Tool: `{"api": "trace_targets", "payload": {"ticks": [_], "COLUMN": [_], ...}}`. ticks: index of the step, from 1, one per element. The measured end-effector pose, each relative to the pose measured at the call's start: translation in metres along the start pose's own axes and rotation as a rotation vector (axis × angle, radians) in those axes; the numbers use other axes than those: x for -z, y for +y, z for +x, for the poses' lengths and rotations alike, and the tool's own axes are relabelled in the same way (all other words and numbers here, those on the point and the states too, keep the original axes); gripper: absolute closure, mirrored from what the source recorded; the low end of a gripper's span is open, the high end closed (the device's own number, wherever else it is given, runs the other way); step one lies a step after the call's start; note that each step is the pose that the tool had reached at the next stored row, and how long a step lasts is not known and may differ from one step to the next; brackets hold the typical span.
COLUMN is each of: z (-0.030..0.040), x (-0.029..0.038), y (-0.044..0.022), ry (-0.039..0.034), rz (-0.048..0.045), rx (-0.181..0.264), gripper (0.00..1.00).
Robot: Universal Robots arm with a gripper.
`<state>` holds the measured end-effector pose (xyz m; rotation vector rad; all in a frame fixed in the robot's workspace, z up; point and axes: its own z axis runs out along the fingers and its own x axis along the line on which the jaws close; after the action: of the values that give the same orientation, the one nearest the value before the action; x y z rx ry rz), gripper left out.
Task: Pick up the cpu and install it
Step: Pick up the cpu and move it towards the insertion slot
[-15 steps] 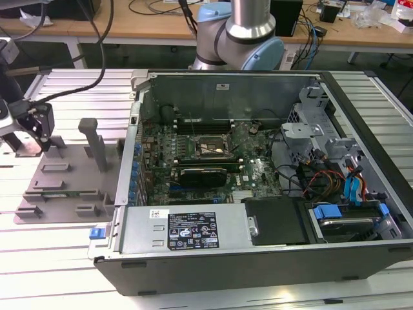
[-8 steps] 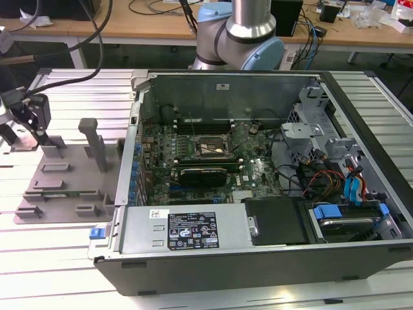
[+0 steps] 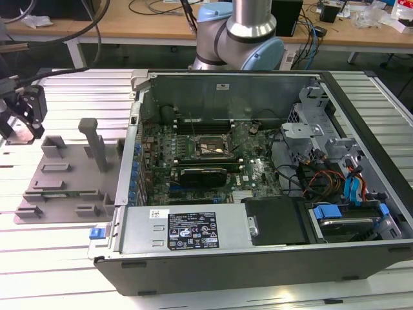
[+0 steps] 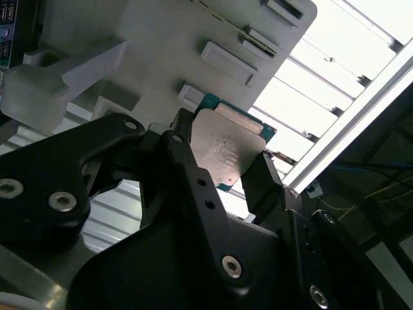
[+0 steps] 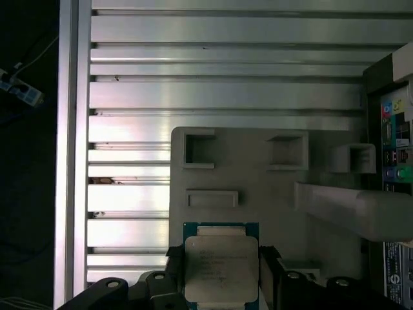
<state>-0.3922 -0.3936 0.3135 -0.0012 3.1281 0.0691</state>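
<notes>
Pinching the cpu (image 5: 221,268) between two black fingers (image 5: 270,274), the pincer (image 5: 221,278) is closed on the chip's opposite edges, silver top facing the lens in both wrist views. The second wrist view takes in the pincer's bolted black linkage (image 4: 193,213). The chip sits squarely between the fingertips, over an edge of the grey tray (image 5: 258,187), which lies on the ribbed aluminium tabletop (image 5: 226,90). The exterior view puts the pincer at its far left, by the tray's end, well apart from the open computer case (image 3: 258,258) and its motherboard socket (image 3: 210,148). The arm's base (image 3: 242,29) stands behind the case.
</notes>
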Motion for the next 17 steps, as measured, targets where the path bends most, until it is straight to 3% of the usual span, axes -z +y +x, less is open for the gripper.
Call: {"api": "trace_targets", "payload": {"ticks": [17], "z": [-0.0003], "x": [0.0193], "y": [0.0009], "ry": [-0.0030], "rz": [0.0000], "rx": [0.000], "gripper": [0.45]}}
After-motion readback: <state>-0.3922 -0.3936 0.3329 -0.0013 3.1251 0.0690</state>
